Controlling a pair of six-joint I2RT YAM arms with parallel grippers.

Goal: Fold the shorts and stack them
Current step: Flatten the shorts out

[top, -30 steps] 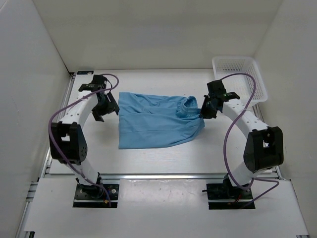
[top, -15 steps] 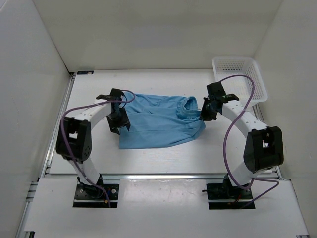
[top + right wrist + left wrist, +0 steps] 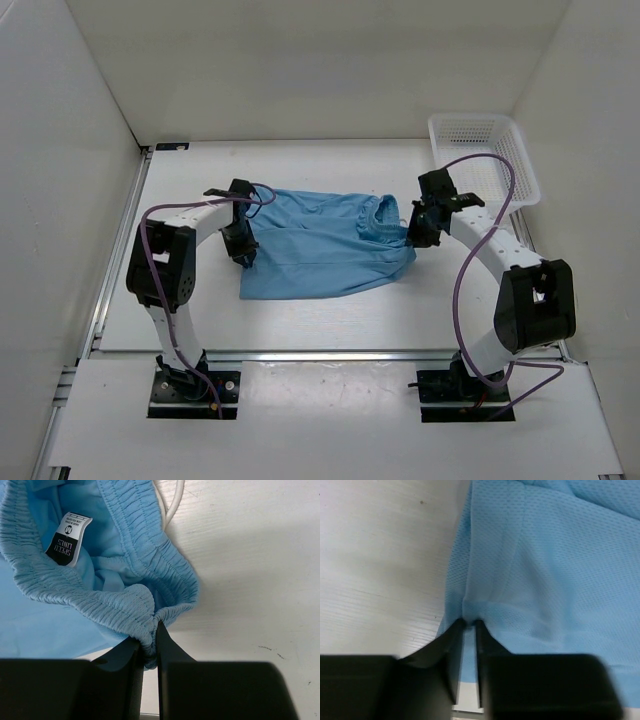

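The table (image 3: 330,160) carries the shorts (image 3: 320,245) at its middle, lying flat, long axis running left to right, waistband pointing right and leg hems left; the basket (image 3: 485,150) sits well apart in the far right corner; the right gripper (image 3: 149,642) is clamped on the gathered waistband; the left gripper (image 3: 468,624) has its fingers nearly together, pinching the puckered hem edge; a black-and-white label (image 3: 70,537) shows inside the waist; the white drawstring (image 3: 172,502) lies on the table just beside it.
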